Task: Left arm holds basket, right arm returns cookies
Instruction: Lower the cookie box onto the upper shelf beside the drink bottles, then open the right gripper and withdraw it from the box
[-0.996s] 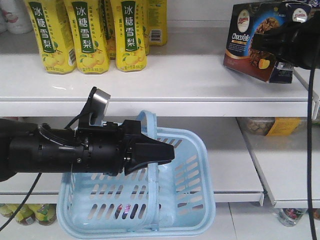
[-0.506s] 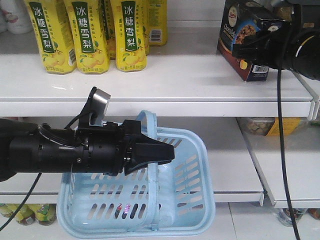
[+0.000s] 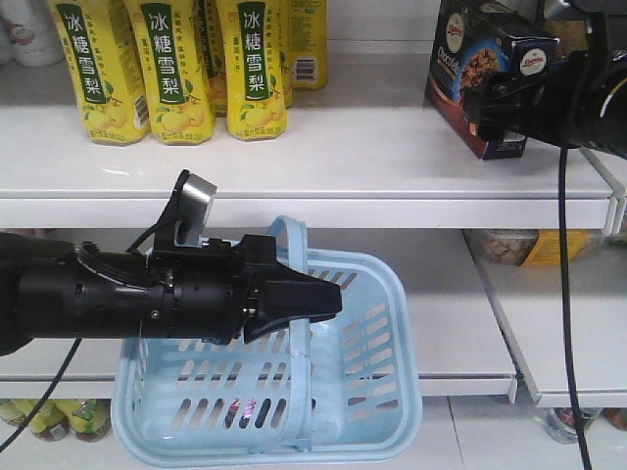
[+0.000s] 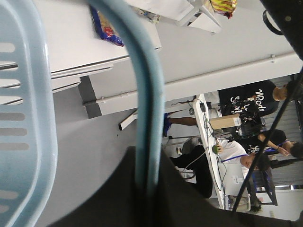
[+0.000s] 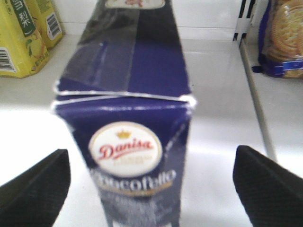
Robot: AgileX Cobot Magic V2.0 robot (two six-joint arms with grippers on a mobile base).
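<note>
We see the cookies [image 5: 137, 142] standing upper right on the shelf [image 3: 323, 157], right gripper [image 5: 151, 189] released around them; left gripper [image 3: 312, 299] clenches the basket [image 3: 367, 392] handle.

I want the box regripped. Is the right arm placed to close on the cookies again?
Probably yes: the cookies stand upright on the shelf between the right gripper's open fingers, nothing between.
</note>
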